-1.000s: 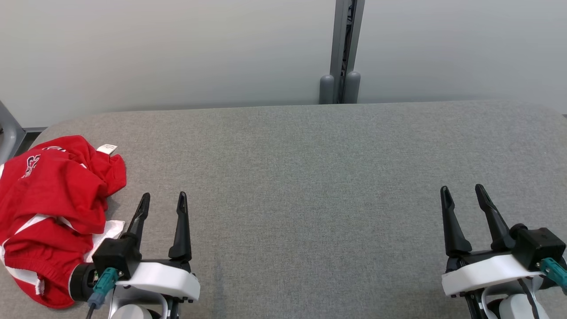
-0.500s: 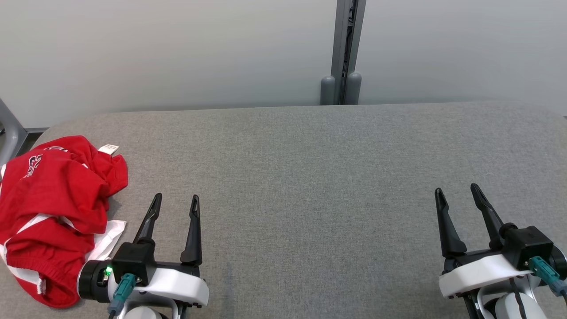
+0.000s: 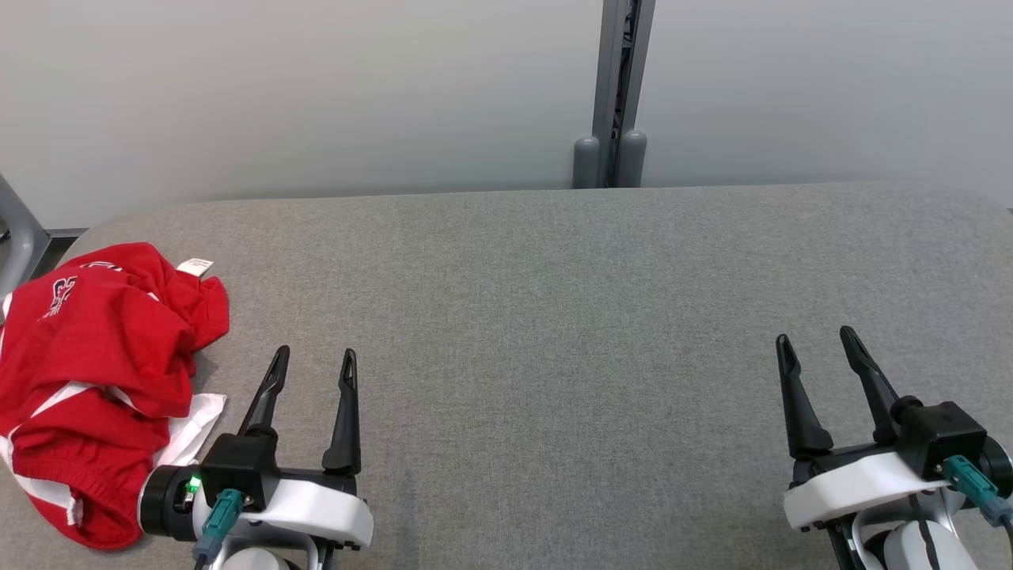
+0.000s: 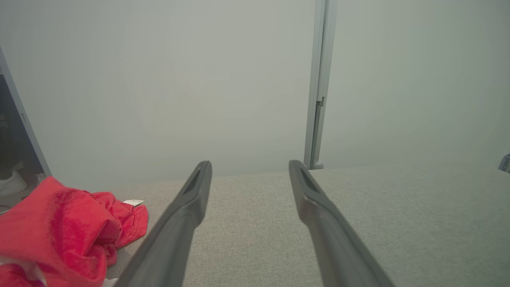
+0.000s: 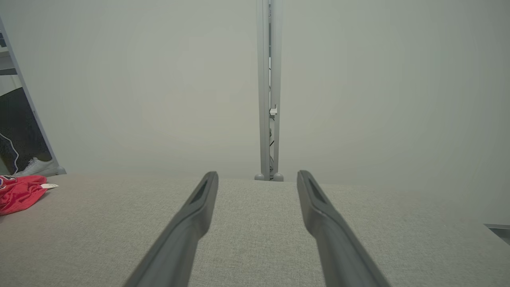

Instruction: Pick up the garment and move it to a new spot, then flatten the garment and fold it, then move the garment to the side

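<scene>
Pale grey wall [image 3: 316,95] and a grey metal upright post [image 3: 613,87] stand behind the wide table covered in grey woven fabric [image 3: 554,317]. At the table's left edge lies the crumpled red garment with white stripes and white lettering [image 3: 95,356]. It is bunched in a heap, with a small white label [image 3: 194,265] turned up at its far side. It may be a sports jersey or shorts, though the heap hides which.

The left gripper with two long dark fingers [image 3: 314,358] hovers just beside the garment's right side, jaws spread wide and holding nothing. The right gripper [image 3: 815,339], likewise spread and empty, sits well apart at the table's right.

Over the last second the left gripper slid a little to the right, off the cloth's edge, and has since held steady. The right one barely moved. Nothing has been picked up, so the task is likely at its very start, and the left arm must reach leftward into the heap for a first grasp.
</scene>
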